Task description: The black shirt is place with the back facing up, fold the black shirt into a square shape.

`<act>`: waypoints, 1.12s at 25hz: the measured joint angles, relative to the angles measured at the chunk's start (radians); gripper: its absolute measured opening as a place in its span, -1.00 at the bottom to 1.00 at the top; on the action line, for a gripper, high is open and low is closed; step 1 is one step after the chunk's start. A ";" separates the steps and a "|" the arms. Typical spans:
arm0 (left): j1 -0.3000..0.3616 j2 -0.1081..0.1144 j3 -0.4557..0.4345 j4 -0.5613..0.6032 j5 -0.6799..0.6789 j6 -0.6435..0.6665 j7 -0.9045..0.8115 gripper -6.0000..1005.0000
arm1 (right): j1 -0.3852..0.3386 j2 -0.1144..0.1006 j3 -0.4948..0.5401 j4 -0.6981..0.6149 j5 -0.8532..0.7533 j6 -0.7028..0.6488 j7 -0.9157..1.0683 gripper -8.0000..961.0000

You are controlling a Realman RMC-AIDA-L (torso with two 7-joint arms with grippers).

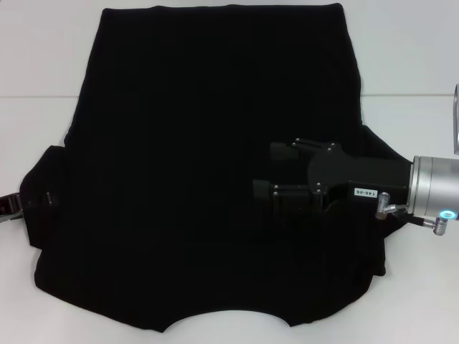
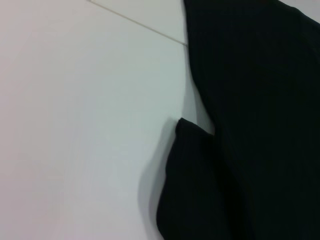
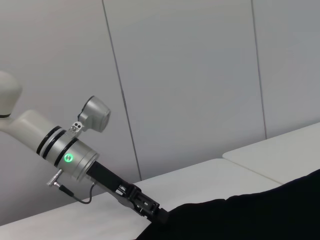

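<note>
The black shirt (image 1: 201,165) lies spread flat on the white table (image 1: 43,57), hem at the far side and neckline at the near edge. My right gripper (image 1: 267,170) reaches in from the right and hovers over the shirt's right half, open, its two black fingers apart. My left gripper (image 1: 7,204) shows only at the left edge, right against the left sleeve (image 1: 43,201). In the right wrist view, the left gripper (image 3: 152,210) meets the shirt's edge (image 3: 240,215). The left wrist view shows the sleeve (image 2: 195,190) beside the shirt's body (image 2: 260,100).
A seam (image 1: 36,96) runs across the white table behind the shirt's middle. Bare tabletop lies on both sides of the shirt. A pale panelled wall (image 3: 190,75) stands behind the table in the right wrist view.
</note>
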 joint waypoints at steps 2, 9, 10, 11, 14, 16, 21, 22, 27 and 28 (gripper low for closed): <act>-0.001 0.000 0.012 -0.001 0.000 0.002 0.002 0.74 | 0.000 0.001 0.000 0.000 0.000 0.000 0.000 0.86; -0.008 -0.002 0.029 -0.001 -0.005 0.010 0.003 0.74 | 0.000 0.001 0.003 0.000 0.000 -0.002 0.000 0.86; -0.008 -0.002 0.029 -0.001 -0.005 0.010 0.003 0.74 | 0.000 0.002 0.003 0.000 0.000 -0.002 0.000 0.86; -0.008 -0.002 0.029 -0.001 -0.005 0.012 0.003 0.74 | 0.000 0.002 0.004 0.000 0.000 -0.002 0.000 0.86; -0.009 -0.002 0.030 0.000 -0.005 0.012 0.004 0.69 | -0.001 0.001 0.004 0.000 0.000 -0.003 0.000 0.86; -0.010 -0.002 0.031 0.000 -0.005 0.012 0.017 0.62 | -0.001 0.002 0.004 0.000 0.000 -0.003 -0.001 0.86; -0.010 -0.002 0.030 -0.001 -0.002 0.007 0.045 0.41 | -0.002 0.001 0.003 0.000 0.000 -0.003 -0.001 0.86; -0.010 -0.002 0.030 -0.001 -0.001 0.006 0.045 0.37 | -0.002 0.001 0.003 0.000 0.000 -0.003 -0.001 0.86; -0.010 -0.002 0.031 -0.001 0.000 0.000 0.053 0.12 | -0.002 0.001 0.001 0.000 0.000 -0.003 -0.002 0.85; -0.010 -0.002 0.031 -0.003 0.000 -0.002 0.060 0.04 | -0.002 0.001 0.001 0.000 0.000 -0.003 -0.002 0.85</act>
